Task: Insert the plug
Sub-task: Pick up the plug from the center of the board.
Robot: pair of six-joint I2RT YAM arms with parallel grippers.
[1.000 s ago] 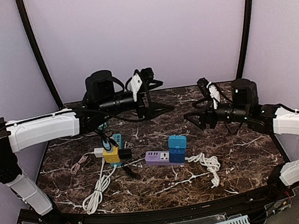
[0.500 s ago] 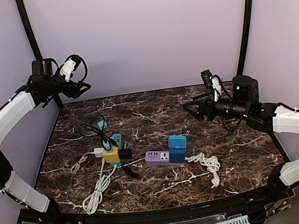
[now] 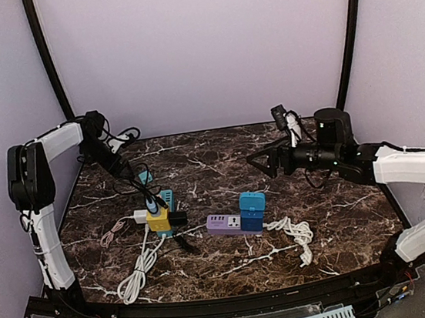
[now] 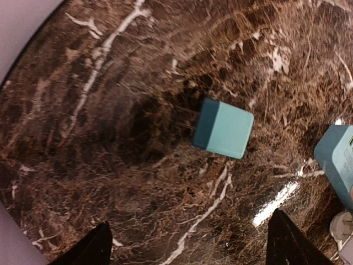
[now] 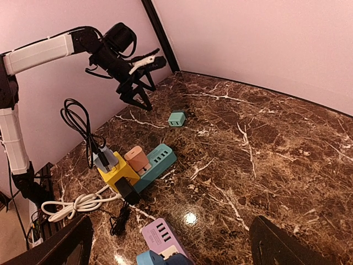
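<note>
Desk: dark marbled desk (image 3: 343, 213) with pale walls on three sides
Task item: the plug (image 4: 223, 128), a small teal block, lies on its side on bare desk at about 10 o'clock in the top view, in no socket; thin prongs show at its darker end, pointing to 9 o'clock in the left wrist view
Left arm: folded along the 9 o'clock edge; the left gripper (image 5: 137, 100) hangs over the 10 o'clock corner, just at 10 o'clock of the plug and clear of it
Left gripper state: released, fingers spread wide, nothing between them
Right arm: reaches in from 3 o'clock; the right gripper (image 3: 260, 165) sits above the desk at about 1 o'clock, well apart from the plug
Right gripper state: released, fingers spread wide, holding nothing
Strip cluster: the yellow strip (image 3: 158, 220) and teal strip (image 5: 160, 160) touch each other at 6 o'clock of the plug, each with plugs already seated; a black cable (image 5: 77, 124) loops up from the yellow strip
Second strip: the purple strip (image 3: 222, 223) lies near desk centre with a blue adapter (image 3: 253, 210) standing on its 3 o'clock end
Cables: a coiled white cable (image 3: 293, 233) lies at 3 o'clock of the purple strip; a long white cable (image 3: 137, 271) runs from the yellow strip toward 6 o'clock
</note>
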